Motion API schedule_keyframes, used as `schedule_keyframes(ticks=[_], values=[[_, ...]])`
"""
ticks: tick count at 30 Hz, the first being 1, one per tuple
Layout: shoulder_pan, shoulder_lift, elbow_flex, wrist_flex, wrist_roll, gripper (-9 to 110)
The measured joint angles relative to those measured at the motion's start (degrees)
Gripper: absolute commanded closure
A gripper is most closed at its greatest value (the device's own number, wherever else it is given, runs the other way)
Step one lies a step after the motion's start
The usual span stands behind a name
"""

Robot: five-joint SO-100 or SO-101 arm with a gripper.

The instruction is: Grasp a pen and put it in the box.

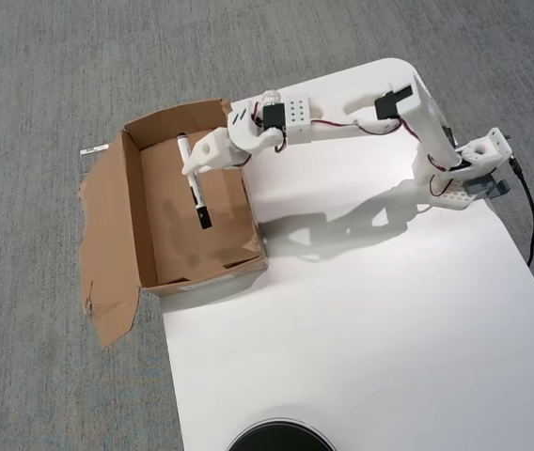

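Grey short-pile carpet [51,56] fills the floor; a large white sheet or board [361,319] lies over its right half, its near edge cut off at the bottom of the overhead view.

Far left: ragged, torn brown cardboard flaps [107,244] sticking out from the box over the carpet. A small white strip [93,149] lies beside them (too small to identify).

Next: the shallow rectangular brown corrugated cardboard box [149,254], open top, plain brown inside, standing at the white sheet's left edge. Over its interior is the slim white marker pen with black cap [193,182], lengthwise, black cap towards the bottom of the picture. Whether the pen touches the box floor cannot be told from above.

The white two-finger gripper [195,167] reaches over the box's right wall and is closed around the pen's upper barrel; the fingertips are partly hidden behind the pen.

Right: the white plastic arm [342,117] with red wiring stretches back to its base [464,174] on the sheet's far right; a black cable [528,211] trails off it.

Bottom centre: a black round object [278,438], mostly cut off.
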Motion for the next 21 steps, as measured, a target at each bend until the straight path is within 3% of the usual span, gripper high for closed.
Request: schedule_keyframes(ticks=[21], values=[[-0.4, -6.2, -0.8, -0.2, 0.0, 99]])
